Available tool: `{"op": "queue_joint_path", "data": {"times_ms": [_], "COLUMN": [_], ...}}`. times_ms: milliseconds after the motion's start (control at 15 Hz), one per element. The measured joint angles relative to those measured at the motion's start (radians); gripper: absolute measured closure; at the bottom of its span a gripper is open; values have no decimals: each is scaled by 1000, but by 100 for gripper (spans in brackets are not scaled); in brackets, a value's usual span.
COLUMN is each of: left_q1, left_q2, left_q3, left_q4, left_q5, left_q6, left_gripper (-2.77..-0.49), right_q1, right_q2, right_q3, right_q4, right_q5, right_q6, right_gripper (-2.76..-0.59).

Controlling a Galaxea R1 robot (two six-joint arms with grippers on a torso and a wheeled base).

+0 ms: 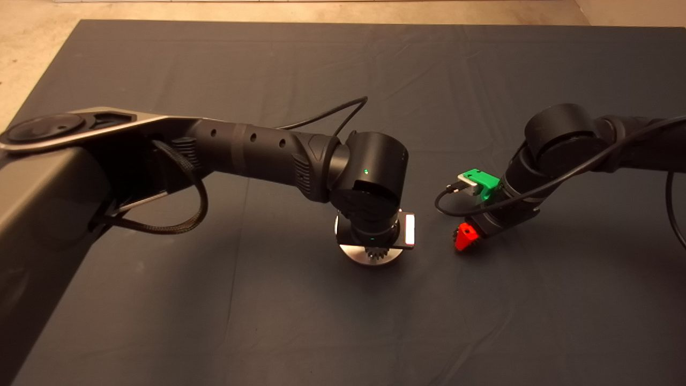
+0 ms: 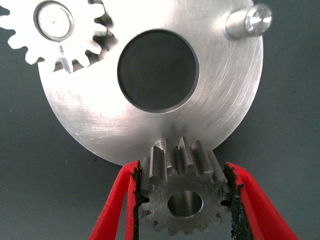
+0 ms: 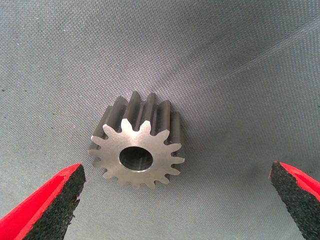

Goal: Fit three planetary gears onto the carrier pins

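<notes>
The round silver carrier plate point(image 2: 100, 115) lies on the mat and shows under the left wrist in the head view point(image 1: 358, 256). One planetary gear point(image 2: 52, 30) sits on a pin. A second pin point(image 2: 247, 21) stands bare. My left gripper point(image 2: 182, 205) is shut on another gear point(image 2: 182, 197) and holds it flat at the plate's near rim; the third pin is hidden behind it. That gear also shows in the head view point(image 1: 376, 252). My right gripper point(image 3: 175, 172) is open, low over the mat right of the plate, with the third gear point(image 3: 137, 150) lying flat between its fingers point(image 3: 55, 200).
The dark mat point(image 1: 268, 321) covers the table. The left arm point(image 1: 241, 147) reaches in across the middle, and the right arm point(image 1: 563, 139) comes in from the right with a loose cable point(image 1: 450, 206). Bare floor point(image 1: 32, 43) shows at the far left.
</notes>
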Motion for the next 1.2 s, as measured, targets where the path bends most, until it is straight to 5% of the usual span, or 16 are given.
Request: {"op": "queue_joint_path", "data": {"times_ms": [1200], "left_q1": [16], "left_q2": [-5], "left_q3": [-7], "left_q4": [2], "left_q5": [-3], "left_q6": [17], "left_gripper": [-86], "right_q1": [0], "right_q2": [0], "right_q3": [0], "right_q4": [0], "right_q5": [0], "right_q6": [0], "right_gripper": [-276]}}
